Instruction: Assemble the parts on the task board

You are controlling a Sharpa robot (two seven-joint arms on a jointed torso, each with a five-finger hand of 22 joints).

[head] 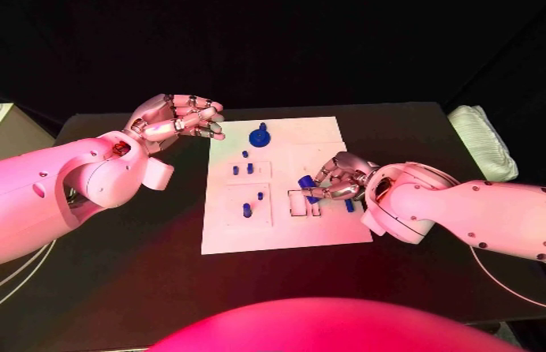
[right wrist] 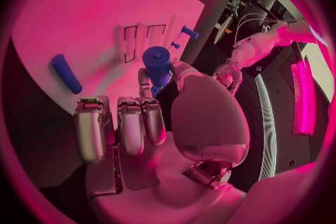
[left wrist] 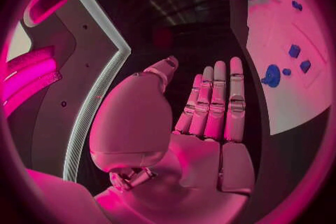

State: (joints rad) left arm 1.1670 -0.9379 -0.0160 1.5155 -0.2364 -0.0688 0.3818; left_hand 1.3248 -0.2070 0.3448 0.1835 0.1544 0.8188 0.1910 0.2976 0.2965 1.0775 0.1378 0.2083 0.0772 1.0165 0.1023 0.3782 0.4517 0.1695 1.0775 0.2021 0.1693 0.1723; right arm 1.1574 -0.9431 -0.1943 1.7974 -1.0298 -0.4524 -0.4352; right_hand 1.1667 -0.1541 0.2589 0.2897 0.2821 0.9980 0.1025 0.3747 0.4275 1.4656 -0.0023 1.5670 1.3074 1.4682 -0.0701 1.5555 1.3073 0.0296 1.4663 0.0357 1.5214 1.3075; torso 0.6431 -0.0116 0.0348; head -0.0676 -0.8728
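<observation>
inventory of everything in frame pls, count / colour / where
task board: 1, white, middle of the table.
table: 1, black, under the board.
round part with a knob: 1, blue, far end of the board.
small pegs: about five, blue, on the board's left half; exact count hard to tell.
cylinder: 1, blue, pinched in the right hand over the board's right side.
loose bar: 1, blue, lying on the board beside the right hand.
folded cloth: 1, white, right edge of the table.
left hand: 1, silver, holds nothing, above the table off the board's far left corner.
right hand: 1, silver, over the board's right side.
</observation>
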